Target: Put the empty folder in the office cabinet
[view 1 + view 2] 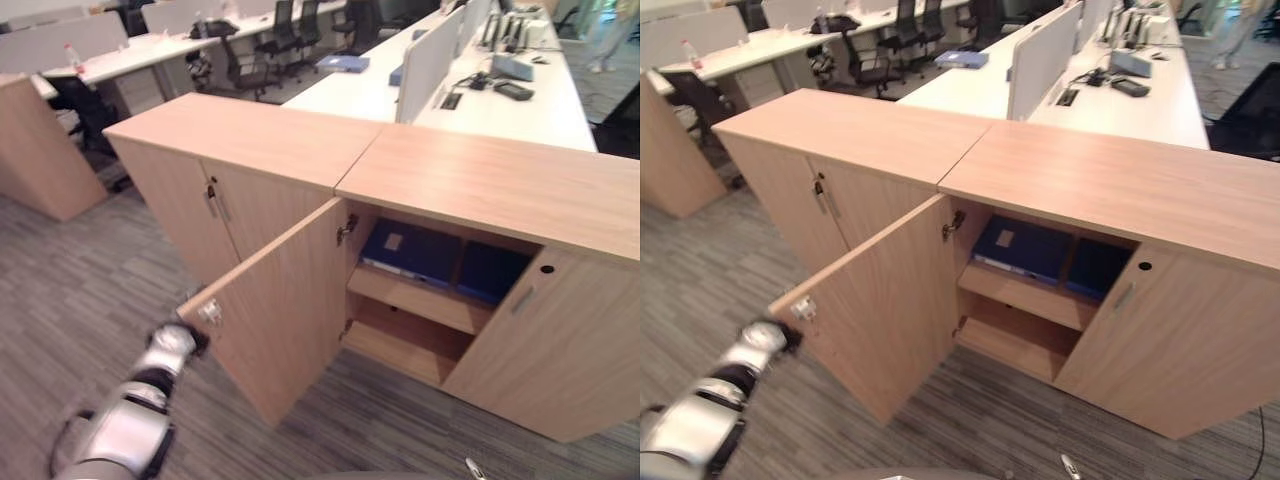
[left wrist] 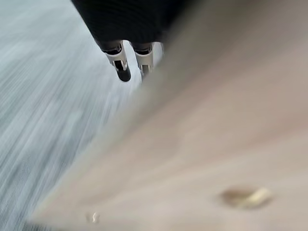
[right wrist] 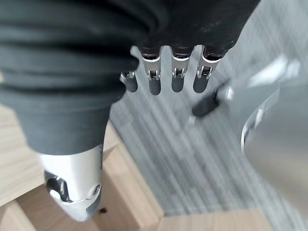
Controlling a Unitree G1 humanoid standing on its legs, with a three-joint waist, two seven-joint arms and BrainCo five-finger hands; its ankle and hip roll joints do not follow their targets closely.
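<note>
On the cabinet's (image 1: 470, 190) upper shelf lie 2 blue folders (image 1: 412, 252). Left hand (image 1: 176, 343) meets the open door's (image 1: 280, 310) outer edge, fingers' state unclear. Right hand (image 3: 163, 72) hangs relaxed, holding nothing.

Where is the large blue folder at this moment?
In the left eye view, the large blue folder lies on the upper shelf inside the open wooden cabinet, behind the opened left door, beside a second blue folder on its right.

Behind the cabinets, long white desks (image 1: 520, 110) carry a blue binder (image 1: 343, 63), a dark phone (image 1: 513, 90) and white divider panels (image 1: 428, 62). Black office chairs (image 1: 248, 66) stand at the far desks, grey carpet (image 1: 70, 290) underfoot.
</note>
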